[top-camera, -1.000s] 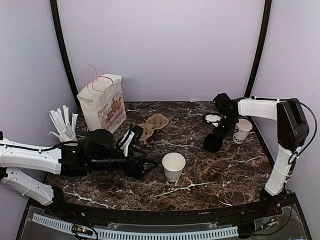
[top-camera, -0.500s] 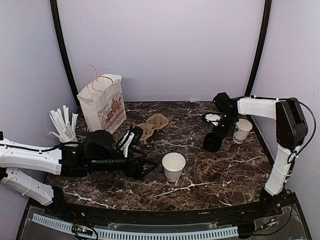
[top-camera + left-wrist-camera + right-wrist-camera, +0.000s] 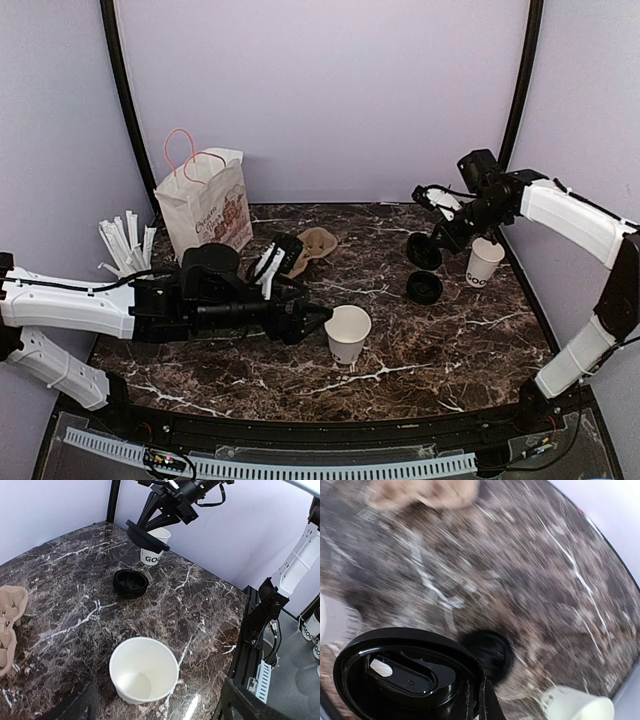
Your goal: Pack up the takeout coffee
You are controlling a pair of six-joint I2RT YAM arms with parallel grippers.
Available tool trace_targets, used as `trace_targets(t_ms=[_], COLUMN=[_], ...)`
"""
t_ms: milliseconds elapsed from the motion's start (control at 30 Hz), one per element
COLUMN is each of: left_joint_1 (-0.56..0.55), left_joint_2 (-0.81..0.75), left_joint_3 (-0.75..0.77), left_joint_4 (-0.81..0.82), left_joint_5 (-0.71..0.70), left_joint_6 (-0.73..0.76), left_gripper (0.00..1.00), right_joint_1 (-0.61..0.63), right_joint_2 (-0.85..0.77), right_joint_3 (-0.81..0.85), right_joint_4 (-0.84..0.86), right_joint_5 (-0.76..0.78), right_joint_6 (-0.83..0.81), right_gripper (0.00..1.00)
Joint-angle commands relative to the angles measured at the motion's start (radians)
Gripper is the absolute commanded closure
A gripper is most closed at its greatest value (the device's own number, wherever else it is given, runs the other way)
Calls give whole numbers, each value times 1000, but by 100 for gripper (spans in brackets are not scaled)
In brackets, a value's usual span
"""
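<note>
No cup with a lid on shows. An open, empty white paper cup stands mid-table, also in the left wrist view. My left gripper is open just left of it, with the cup ahead between its jaws. My right gripper is shut on the rim of a black round lid and holds it in the air, tilted. A second black lid lies on the table below. A second lidless white cup, a printed one, stands at the right.
A white paper bag with pink handles stands at the back left. A cup of white wrapped straws stands at the left edge. A brown pulp cup carrier lies behind the left arm. The table is dark marble.
My right gripper has lifted one black lid up and back from where it lay; another lid stays on the table. My left gripper has moved right, closer to the open cup.
</note>
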Motion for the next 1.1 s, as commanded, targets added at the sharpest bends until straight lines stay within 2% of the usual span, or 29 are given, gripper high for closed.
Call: trace_targets(t_ms=[0, 133, 300, 400, 500, 800, 1067], left_joint_1=[-21, -26, -33, -43, -43, -43, -43], left_joint_2=[50, 114, 218, 222, 236, 356, 411], left_joint_3=[68, 155, 302, 279, 288, 391, 438], left_joint_4=[134, 230, 309, 464, 516, 519, 569], left_joint_5=[-74, -102, -44, -3, 28, 166, 98], left_joint_6=[180, 357, 526, 598, 601, 562, 572], left_gripper=[7, 2, 2, 2, 1, 1, 2], right_joint_1=[-1, 2, 2, 2, 1, 2, 2], right_joint_2=[-100, -154, -197, -220, -255, -268, -286], right_joint_3=[11, 26, 1, -38, -103, -119, -159], right_joint_4=[-1, 6, 77, 114, 210, 270, 323], right_joint_5=[-444, -620, -764, -853, -931, -1061, -1060], right_joint_6=[41, 56, 129, 148, 208, 283, 324], right_gripper=[100, 100, 100, 100, 100, 99, 99])
